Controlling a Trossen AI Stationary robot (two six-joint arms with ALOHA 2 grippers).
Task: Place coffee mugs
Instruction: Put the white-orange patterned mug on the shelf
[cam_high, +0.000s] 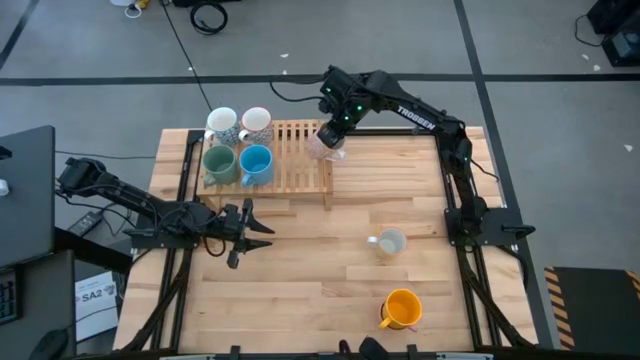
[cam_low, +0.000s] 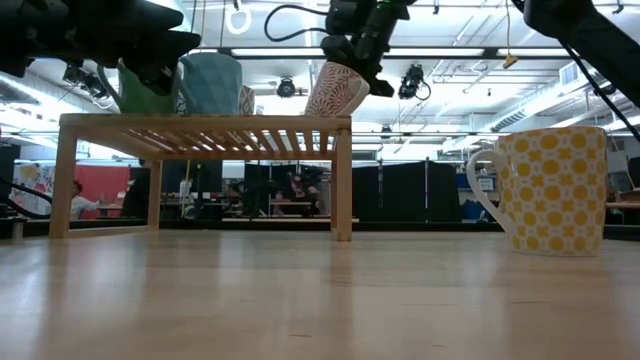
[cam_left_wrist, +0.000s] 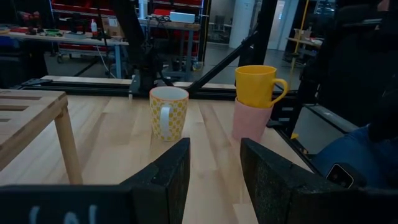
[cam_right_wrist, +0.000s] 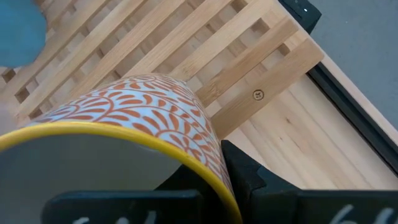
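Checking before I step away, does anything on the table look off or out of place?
One oddity: the orange mug is stacked on an upside-down pink mug near the table's front edge. The right gripper holds a patterned mug tilted over the rack; that is mid-placement.

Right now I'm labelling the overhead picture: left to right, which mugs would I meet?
Green mug and a patterned mug behind it → blue mug and another patterned mug behind it → patterned mug held by the right pincer → yellow-dotted mug → orange mug.
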